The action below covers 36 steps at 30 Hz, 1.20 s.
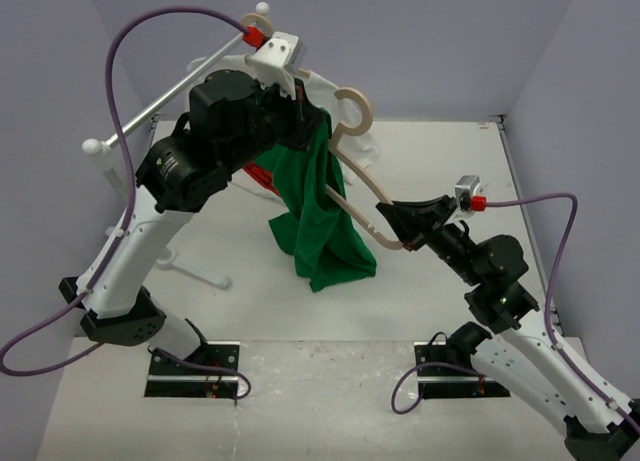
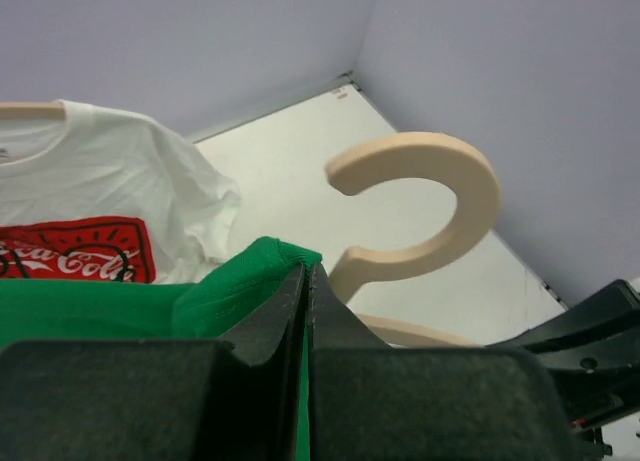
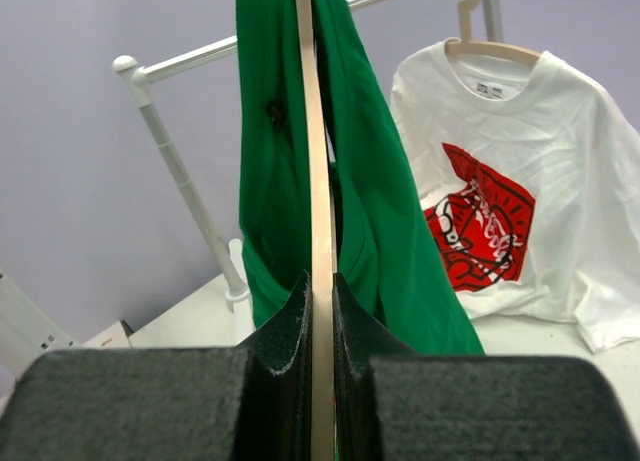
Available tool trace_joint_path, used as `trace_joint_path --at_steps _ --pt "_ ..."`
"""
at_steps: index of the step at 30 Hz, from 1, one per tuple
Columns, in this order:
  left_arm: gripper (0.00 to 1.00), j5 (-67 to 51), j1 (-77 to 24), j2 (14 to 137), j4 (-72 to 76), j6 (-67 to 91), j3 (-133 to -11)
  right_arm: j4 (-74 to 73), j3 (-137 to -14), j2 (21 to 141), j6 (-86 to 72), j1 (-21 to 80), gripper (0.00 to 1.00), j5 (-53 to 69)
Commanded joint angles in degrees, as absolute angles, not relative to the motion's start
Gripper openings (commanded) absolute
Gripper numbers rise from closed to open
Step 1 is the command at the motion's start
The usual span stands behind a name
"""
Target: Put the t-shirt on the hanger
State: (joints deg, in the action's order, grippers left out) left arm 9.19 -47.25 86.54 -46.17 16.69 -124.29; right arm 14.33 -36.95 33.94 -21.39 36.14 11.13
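Dressing step in hand: with the left fingers [image 2: 270, 326] clamped on the t-shirt [image 1: 318, 226], draped at frame centre, and the right fingers [image 3: 285, 326] clamped on the hanger [image 1: 366, 109] shoulder at centre right, the next move probably calls for drawing fabric over that exposed shoulder.

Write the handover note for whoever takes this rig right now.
Left gripper: shut on the top edge of the t-shirt, beside the hook of the hanger, held high.
Right gripper: shut on the hanger's lower end.
Things: hanger tilted in the air, green cloth bunched on both sides of it above the table. A white printed shirt hangs on the rail behind.
Done: shirt lifted, partly over the hanger.
Left: spread it over both shoulders. Whether the hook passes through the neck cannot be told.
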Motion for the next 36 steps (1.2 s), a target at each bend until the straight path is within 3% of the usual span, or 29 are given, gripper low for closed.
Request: trace_joint_path --at_steps 1,4,10,12,13,15,16,19,21,23,26,30,31,34,36 --pt "0.00 -6.4 -47.6 87.4 -44.1 13.8 -123.0 19.7 -40.3 35.8 -21.1 35.7 0.00 5.9" --pt "0.00 -11.2 -48.4 88.1 -43.9 12.7 -120.9 19.8 -42.0 37.1 -21.3 35.4 0.00 4.7" --pt "0.03 -3.8 -48.6 86.1 -46.8 10.7 -120.1 22.3 -40.2 37.0 -22.5 33.8 0.00 4.3" --pt "0.17 -2.0 -48.6 86.0 -48.1 9.4 -121.5 23.6 -39.4 37.7 -23.1 33.0 0.00 6.0" --pt "0.32 -1.8 -48.6 86.1 -48.5 9.0 -122.5 24.4 -38.8 37.8 -23.5 32.6 0.00 6.6" --pt "0.83 -0.2 -48.6 86.7 -49.7 8.1 -125.5 26.4 -37.6 37.8 -24.1 31.7 0.00 7.5" --pt "1.00 1.6 -48.6 86.9 -50.3 7.5 -126.8 27.3 -37.1 37.8 -24.3 31.4 0.00 8.0" --pt "1.00 12.2 -48.5 86.7 -50.4 4.8 -129.5 29.5 -36.3 37.6 -24.3 30.1 0.00 10.7" --pt "1.00 26.7 -48.0 85.8 -47.7 0.0 -128.7 29.8 -36.6 37.8 -23.8 27.8 0.00 16.4" --pt "1.00 30.2 -45.8 85.2 -45.0 -5.8 -126.5 30.1 -38.0 38.6 -22.5 25.5 0.00 23.3" --pt "1.00 11.6 -37.8 81.3 -38.1 -17.0 -118.1 30.2 -40.4 41.5 -22.0 19.0 0.00 37.0" --pt "1.00 -2.7 -35.6 76.0 -32.3 -28.1 -109.4 33.5 -41.4 45.6 -22.2 11.2 0.00 51.8" --pt "1.00 -9.0 -35.5 75.1 -34.3 -32.4 -109.3 34.0 -42.7 47.2 -21.8 9.0 0.00 60.3" --pt "1.00 -28.0 -35.4 77.3 -48.9 -41.8 -114.1 34.4 -45.4 50.9 -23.5 3.9 0.00 70.0" --pt "1.00 -33.9 -35.4 79.3 -55.0 -43.0 -116.9 35.0 -47.5 53.9 -24.3 2.3 0.00 75.5"
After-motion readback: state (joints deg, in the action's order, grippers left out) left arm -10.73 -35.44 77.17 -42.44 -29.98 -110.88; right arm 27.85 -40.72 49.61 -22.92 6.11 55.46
